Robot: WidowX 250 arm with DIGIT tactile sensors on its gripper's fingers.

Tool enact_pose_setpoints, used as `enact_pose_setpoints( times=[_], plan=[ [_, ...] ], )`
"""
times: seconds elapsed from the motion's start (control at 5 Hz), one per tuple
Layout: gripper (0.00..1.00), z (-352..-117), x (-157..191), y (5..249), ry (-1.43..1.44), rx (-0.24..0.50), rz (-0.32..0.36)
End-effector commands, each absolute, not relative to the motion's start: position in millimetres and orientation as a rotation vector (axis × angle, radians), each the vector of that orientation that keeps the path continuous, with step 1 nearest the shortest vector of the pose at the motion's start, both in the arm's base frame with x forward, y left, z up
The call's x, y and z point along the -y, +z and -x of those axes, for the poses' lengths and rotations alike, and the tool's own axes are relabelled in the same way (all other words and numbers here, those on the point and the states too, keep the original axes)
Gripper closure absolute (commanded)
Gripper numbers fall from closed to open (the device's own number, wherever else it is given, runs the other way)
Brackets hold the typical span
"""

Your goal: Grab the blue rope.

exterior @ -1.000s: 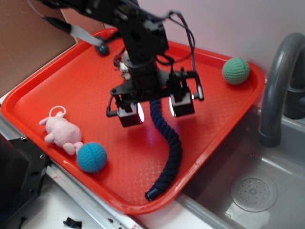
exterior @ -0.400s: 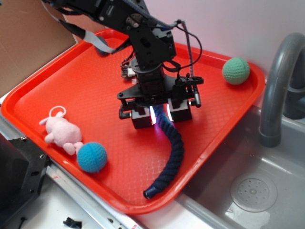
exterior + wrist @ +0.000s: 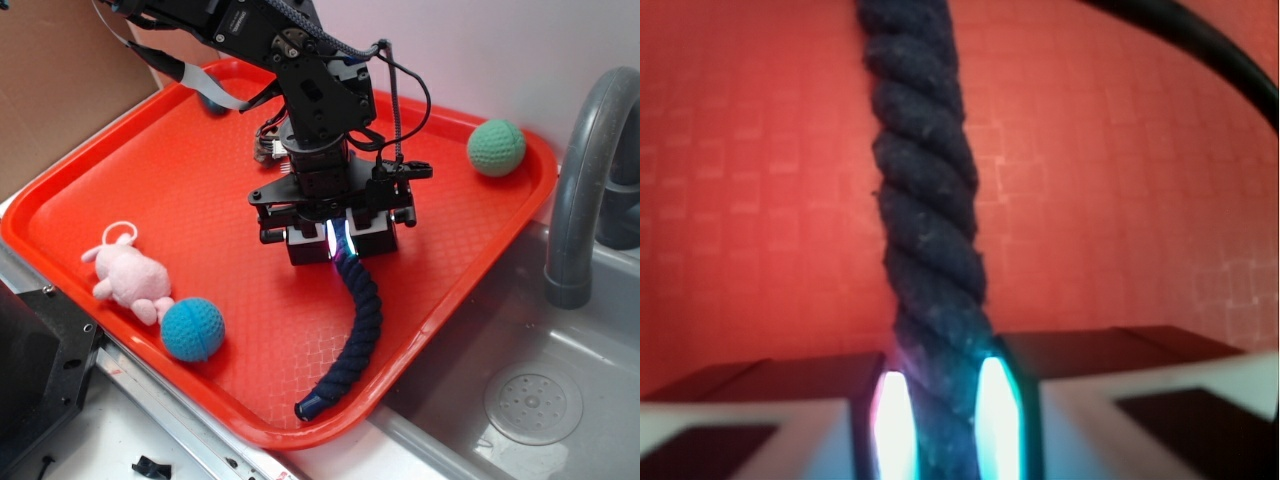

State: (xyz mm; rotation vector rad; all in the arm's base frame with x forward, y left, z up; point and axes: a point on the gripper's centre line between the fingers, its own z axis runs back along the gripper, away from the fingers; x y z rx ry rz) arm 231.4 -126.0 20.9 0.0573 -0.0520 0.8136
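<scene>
The blue rope (image 3: pixel 359 330) is a thick dark navy twisted rope lying on the red tray (image 3: pixel 150 190), curving from under my gripper down to a glossy capped end near the tray's front rim. My gripper (image 3: pixel 337 243) stands low over the tray's middle and is shut on the rope around its middle. In the wrist view the rope (image 3: pixel 925 220) runs up the middle and sits squeezed between the two glowing pads (image 3: pixel 893 415), with my gripper (image 3: pixel 943 420) closed on it.
A teal-blue crocheted ball (image 3: pixel 192 329) and a pink plush toy (image 3: pixel 128 275) lie at the tray's left front. A green crocheted ball (image 3: pixel 496 147) sits at the far right corner. A small dark blue lump (image 3: pixel 212 101) lies at the back. A sink with a grey faucet (image 3: pixel 585 170) is right.
The gripper came down over the rope and its jaws closed from wide apart onto it. The rope's free end shifted slightly to the left.
</scene>
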Motion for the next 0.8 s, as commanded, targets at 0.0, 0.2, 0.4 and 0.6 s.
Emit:
enact_pose_setpoints(
  times=[0.0,0.2,0.4,0.6],
  plan=[
    [1.00,-231.5,112.5,110.2,0.416,0.063,-0.043],
    [1.00,-222.3,103.9,152.1,0.330,0.124,0.012],
    [1.00,-209.4,98.2,176.3,0.223,0.097,0.059],
    [1.00,-189.8,93.7,201.5,0.217,0.141,0.082]
  ],
)
